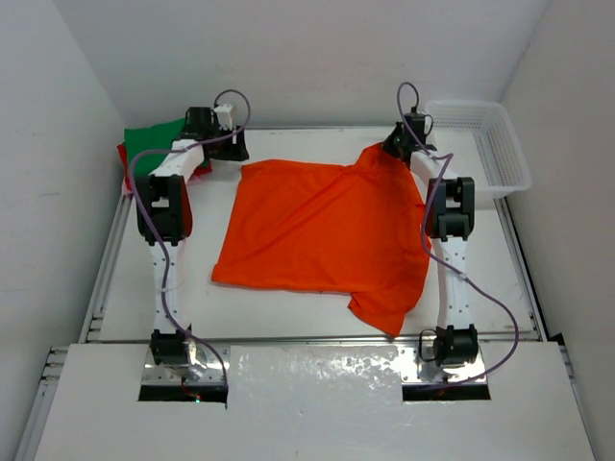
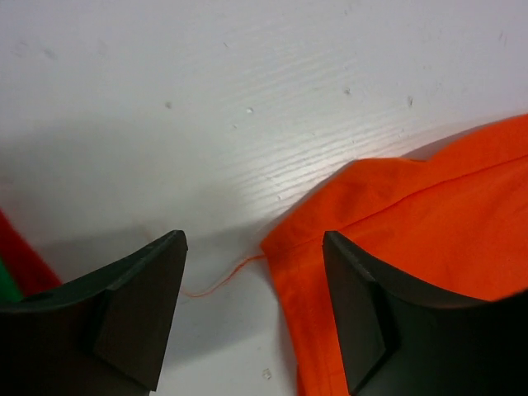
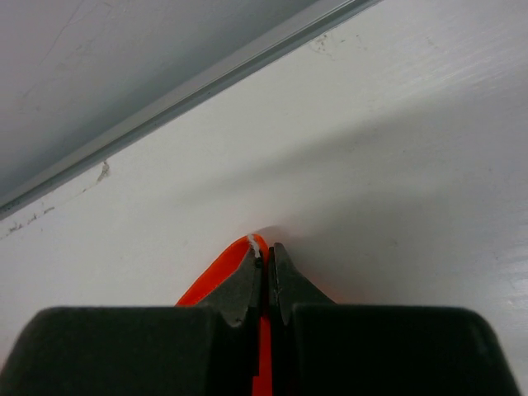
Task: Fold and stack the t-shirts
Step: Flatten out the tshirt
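Orange t-shirt (image 1: 317, 226) lies spread over mid-frame in the top view, mostly flat on the white table (image 1: 288, 322). One sleeve trails toward lower right, and the upper-right corner is drawn up into a peak. R gripper (image 1: 396, 144) sits at that peak, upper right of centre. In the R wrist view its jaws are pressed together w/ a thin fold of orange cloth pinched between them, low over the table.

L gripper (image 1: 229, 144) is upper left of centre, just beside the shirt's upper-left corner. In the L wrist view its fingers (image 2: 140, 313) stand wide apart, gripping nothing. The shirt's hemmed corner lies flat on the table at centre-right of that frame, partly under the right-hand finger. A loose orange thread (image 2: 216, 283) runs from the corner toward the left.

Green t-shirt (image 1: 154, 139) lies on top of a red t-shirt (image 1: 124, 159) at upper left of the top view, behind the L arm. White mesh basket (image 1: 509, 163) is at upper right, apart from the orange cloth.
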Action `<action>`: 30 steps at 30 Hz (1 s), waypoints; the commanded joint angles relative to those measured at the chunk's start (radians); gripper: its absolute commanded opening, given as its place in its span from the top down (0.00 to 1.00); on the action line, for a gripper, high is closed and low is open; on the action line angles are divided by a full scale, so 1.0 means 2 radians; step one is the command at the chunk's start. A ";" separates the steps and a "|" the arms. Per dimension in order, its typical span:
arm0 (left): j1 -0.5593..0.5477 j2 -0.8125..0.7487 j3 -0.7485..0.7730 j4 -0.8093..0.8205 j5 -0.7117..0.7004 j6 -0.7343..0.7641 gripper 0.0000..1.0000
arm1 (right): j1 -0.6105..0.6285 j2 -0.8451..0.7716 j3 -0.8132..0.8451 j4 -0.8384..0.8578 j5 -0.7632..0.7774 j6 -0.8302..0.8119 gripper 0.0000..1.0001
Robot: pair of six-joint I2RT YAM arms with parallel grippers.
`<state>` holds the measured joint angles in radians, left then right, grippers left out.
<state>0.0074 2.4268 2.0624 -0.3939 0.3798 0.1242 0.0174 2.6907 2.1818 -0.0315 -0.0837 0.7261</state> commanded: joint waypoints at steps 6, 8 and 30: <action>-0.035 0.035 0.006 -0.046 0.002 0.017 0.39 | 0.004 -0.038 -0.009 0.012 -0.009 -0.005 1.00; -0.039 0.038 0.005 -0.044 -0.013 0.018 0.66 | 0.004 -0.039 -0.009 0.013 -0.007 -0.004 1.00; -0.019 -0.050 -0.066 0.021 -0.152 0.012 1.00 | 0.001 -0.028 0.015 0.072 0.026 -0.002 1.00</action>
<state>-0.0311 2.3562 1.8744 -0.3622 0.0601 0.1349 0.0181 2.6545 2.1792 0.0246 -0.0093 0.7170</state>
